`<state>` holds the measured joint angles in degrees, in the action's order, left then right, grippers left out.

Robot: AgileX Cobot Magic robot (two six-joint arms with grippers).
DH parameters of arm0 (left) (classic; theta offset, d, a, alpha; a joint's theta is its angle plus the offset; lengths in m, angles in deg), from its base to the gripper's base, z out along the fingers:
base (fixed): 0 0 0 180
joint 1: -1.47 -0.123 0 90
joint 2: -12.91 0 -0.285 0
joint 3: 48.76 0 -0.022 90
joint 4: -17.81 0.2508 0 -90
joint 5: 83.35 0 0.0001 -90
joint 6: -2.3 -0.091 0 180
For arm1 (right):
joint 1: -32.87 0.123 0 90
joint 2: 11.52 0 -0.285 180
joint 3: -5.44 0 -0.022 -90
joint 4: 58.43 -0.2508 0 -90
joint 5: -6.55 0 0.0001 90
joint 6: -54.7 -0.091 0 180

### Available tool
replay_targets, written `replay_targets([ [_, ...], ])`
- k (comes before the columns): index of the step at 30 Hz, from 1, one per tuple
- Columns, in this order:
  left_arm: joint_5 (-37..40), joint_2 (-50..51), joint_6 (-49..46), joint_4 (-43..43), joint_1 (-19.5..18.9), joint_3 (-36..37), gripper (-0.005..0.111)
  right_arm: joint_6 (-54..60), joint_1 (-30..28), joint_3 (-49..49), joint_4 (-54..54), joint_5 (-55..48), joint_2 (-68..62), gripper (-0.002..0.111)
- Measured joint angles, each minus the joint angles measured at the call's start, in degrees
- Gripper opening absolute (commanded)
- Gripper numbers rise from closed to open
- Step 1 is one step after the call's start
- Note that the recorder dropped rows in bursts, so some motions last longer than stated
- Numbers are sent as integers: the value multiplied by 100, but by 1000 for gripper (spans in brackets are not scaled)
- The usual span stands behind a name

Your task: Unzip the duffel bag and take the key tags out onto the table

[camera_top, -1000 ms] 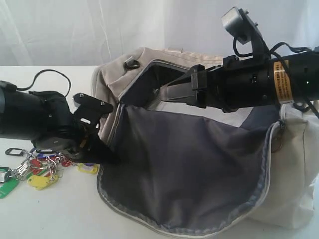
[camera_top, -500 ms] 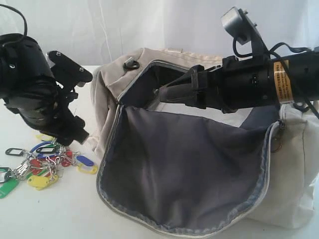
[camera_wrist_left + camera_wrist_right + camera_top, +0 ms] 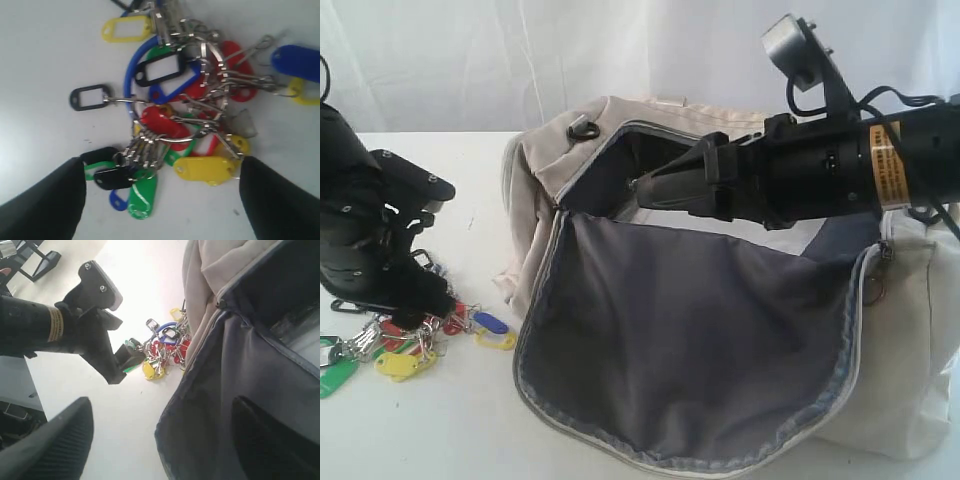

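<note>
A wide plain white table (image 3: 450, 430) carries everything, and a white cloth backdrop (image 3: 520, 60) hangs in soft folds behind it. The large cream fabric duffel bag (image 3: 535, 160) lies on the table, unzipped, with its dark grey lining (image 3: 690, 340) folded out toward the camera. The bunch of small coloured plastic key tags on metal rings (image 3: 400, 345) lies on the bare table just beside the bag's left end, outside it.

A second ago the left pincer (image 3: 162, 165) was low at the bag's edge, right beside the tags. Half a second ago it had lifted above them. Now it sits lower and further left, over the bunch, its two dark fingers (image 3: 50, 205) spread wide on either side with nothing between them but the tags lying below. The tags themselves have stayed where they were. The right pincer (image 3: 162, 405) has kept its place at the bag's opening, jaws spread and holding nothing.

From the exterior view the left arm covers part of the bunch and is cut off at the frame's edge, as is one green tag (image 3: 332, 375). The right pincer's tips merge with the dark inside of the bag there. The bag's right end runs out of frame.
</note>
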<state>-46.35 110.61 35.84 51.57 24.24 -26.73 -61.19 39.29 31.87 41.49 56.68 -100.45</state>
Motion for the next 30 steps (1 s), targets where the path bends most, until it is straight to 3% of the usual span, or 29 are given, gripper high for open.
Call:
replay_targets([
  [3, -173, -41, -457, -622, 0, 0, 74, 0, 0, 0, 0, -51, 0, 68],
  [9, -187, -570, -1135, -1728, 0, 0, 55, 105, 0, 0, 0, -816, 0, 46],
  [18, -420, -2164, -1285, -2044, 295, 0, 34, 540, 0, 0, 0, -2556, 0, 19],
  [20, -501, -2521, -1285, -2055, 337, 0, 27, 666, 0, 0, 0, -3007, 0, 14],
  [21, -528, -2654, -1285, -2059, 364, 0, 18, 747, 0, 0, 0, -3277, 0, 10],
  [24, -558, -3425, -1285, -2069, 389, 46, 0, 1227, 0, 0, 21, -4882, 0, 4],
  [28, -728, -4340, -1285, -2069, 389, 704, 0, 1578, 0, 0, 21, -6251, 252, 0],
  [30, -926, -4875, -1163, -2069, 389, 1231, 0, 1818, -11, 0, 11, -6351, 579, 0],
])
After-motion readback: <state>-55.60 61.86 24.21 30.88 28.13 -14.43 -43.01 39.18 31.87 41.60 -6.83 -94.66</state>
